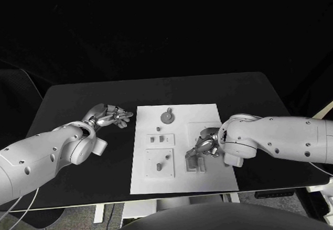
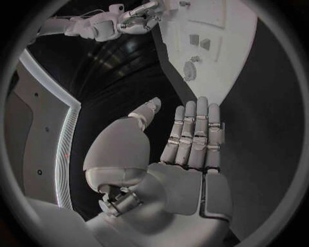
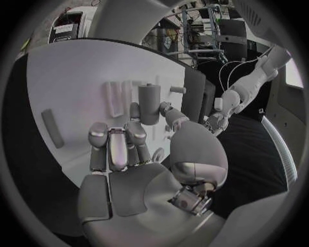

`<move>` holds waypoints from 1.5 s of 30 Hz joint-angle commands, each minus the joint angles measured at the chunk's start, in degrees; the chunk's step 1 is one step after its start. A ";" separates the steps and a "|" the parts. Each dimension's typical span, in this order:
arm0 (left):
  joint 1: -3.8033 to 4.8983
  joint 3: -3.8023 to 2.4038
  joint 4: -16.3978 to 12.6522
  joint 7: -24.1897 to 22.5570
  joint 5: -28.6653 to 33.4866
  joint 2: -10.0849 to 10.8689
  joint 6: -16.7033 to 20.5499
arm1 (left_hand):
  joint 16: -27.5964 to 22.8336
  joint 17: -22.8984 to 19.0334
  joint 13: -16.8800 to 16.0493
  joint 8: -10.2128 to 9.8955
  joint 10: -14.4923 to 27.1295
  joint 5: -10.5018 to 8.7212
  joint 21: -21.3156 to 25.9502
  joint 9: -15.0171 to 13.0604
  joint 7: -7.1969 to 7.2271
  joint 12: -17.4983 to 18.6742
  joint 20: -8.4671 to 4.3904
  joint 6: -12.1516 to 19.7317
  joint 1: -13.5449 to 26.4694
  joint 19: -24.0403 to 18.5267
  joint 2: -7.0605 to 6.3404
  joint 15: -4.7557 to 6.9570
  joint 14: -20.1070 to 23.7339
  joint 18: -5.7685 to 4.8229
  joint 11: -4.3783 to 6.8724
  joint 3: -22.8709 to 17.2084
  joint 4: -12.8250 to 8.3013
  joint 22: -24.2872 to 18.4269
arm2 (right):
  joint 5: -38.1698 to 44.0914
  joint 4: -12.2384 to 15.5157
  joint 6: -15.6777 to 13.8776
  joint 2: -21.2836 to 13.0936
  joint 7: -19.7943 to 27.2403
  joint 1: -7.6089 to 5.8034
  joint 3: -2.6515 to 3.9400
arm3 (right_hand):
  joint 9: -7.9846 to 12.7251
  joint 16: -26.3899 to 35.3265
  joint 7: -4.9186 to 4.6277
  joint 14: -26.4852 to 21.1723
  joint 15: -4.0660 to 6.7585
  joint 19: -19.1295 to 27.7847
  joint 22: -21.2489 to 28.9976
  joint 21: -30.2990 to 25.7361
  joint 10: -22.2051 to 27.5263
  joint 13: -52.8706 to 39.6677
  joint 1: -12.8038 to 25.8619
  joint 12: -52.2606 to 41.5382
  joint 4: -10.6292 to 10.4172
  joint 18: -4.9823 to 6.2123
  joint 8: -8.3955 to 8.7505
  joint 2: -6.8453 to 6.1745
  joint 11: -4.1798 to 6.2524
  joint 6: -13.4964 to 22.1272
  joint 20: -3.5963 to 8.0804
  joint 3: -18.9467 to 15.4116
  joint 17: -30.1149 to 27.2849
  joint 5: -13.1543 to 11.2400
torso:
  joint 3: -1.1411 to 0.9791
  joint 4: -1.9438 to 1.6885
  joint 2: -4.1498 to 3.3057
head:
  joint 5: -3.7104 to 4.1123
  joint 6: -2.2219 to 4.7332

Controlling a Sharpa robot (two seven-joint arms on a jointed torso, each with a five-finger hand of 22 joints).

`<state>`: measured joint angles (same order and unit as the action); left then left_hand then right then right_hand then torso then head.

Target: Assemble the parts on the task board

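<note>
One part, a grey peg (image 3: 149, 104), was pinched in the right hand (image 1: 202, 144) over the board (image 1: 216, 180) near its right-side slots. Left hand (image 1: 110, 116) hovered over the counter (image 1: 74, 99) just beside the board, fingers straight and apart, holding nothing. Insertion step, I judged; next move needed the peg lined up over its hole and pushed down.

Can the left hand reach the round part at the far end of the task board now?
Probably yes. The left hand hovers open beside the task board, and nothing lies between it and the round part.
</note>
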<state>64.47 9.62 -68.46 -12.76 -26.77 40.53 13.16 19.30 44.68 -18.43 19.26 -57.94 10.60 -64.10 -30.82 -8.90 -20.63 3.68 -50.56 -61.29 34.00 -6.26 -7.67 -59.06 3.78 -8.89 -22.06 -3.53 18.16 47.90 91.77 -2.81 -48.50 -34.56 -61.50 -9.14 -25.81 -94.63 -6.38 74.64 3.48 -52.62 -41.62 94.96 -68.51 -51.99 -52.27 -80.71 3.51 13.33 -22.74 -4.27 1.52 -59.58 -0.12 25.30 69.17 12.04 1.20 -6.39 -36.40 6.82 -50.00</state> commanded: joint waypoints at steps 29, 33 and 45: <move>0.27 -0.03 -0.33 -0.02 0.31 0.27 0.27 | -0.19 -0.09 -0.09 -0.10 0.11 0.12 0.30 -0.02 -0.09 0.26 -0.01 -0.07 0.68 -0.29 -0.02 0.04 0.30 0.30 0.19 0.41 -0.07 0.05 | 1.75 -3.22 3.62 2.60 -0.14 0.03 -0.95 | -0.20 -2.15 -1.30 2.36 1.87 -0.02 -0.08 6.72 -0.40 0.12 2.76 0.18 -0.99 1.67 -0.41 0.47 -0.06 -2.51 -0.21 0.11 0.19 0.61 | 0.04 -0.03 0.00 | -0.14 0.00; 0.28 -0.03 -0.35 0.01 0.31 0.26 0.20 | -0.19 -0.09 -0.09 -0.10 0.11 0.12 0.30 -0.02 -0.09 0.26 -0.01 -0.07 0.68 -0.29 -0.02 0.04 0.30 0.30 0.19 0.41 -0.07 0.05 | 1.74 -3.51 4.95 2.93 -0.18 0.03 -1.45 | -0.19 -2.13 -1.31 2.31 1.87 -0.02 -0.08 6.72 -0.39 0.12 2.78 0.18 -0.98 1.67 -0.40 0.45 -0.06 -2.49 -0.21 0.11 0.13 0.61 | 0.02 -0.03 -0.01 | -0.18 0.00; 0.32 -0.03 -0.35 0.07 0.31 0.25 0.20 | -0.19 -0.09 -0.09 -0.10 0.11 0.12 0.30 -0.02 -0.09 0.26 -0.01 -0.07 0.68 -0.29 -0.02 0.04 0.30 0.30 0.19 0.41 -0.07 0.05 | 1.69 -3.41 7.47 2.26 -0.31 0.03 -1.99 | -0.17 -2.01 -1.32 1.97 1.87 0.00 -0.08 6.70 -0.35 0.13 2.84 0.21 -0.95 1.67 -0.35 0.44 -0.07 -2.43 -0.21 0.13 -0.27 0.63 | -0.02 0.02 0.02 | -0.22 0.00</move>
<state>64.70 9.63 -68.66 -12.41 -26.76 40.87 13.20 19.30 44.69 -18.42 19.26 -57.94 10.60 -64.10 -30.82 -8.90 -20.63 3.68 -50.56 -61.29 34.00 -6.26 -7.67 -59.06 3.55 -8.89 -22.06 -3.53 18.16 48.72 88.40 1.96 -46.16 -34.18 -61.91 -10.74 -25.93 -94.87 -6.99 76.05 4.53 -52.81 -41.65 95.19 -69.03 -51.95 -49.47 -80.71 2.75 13.32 -22.89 -4.50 1.03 -61.47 -0.30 25.29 68.93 12.43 1.19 -6.38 -36.40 6.61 -50.00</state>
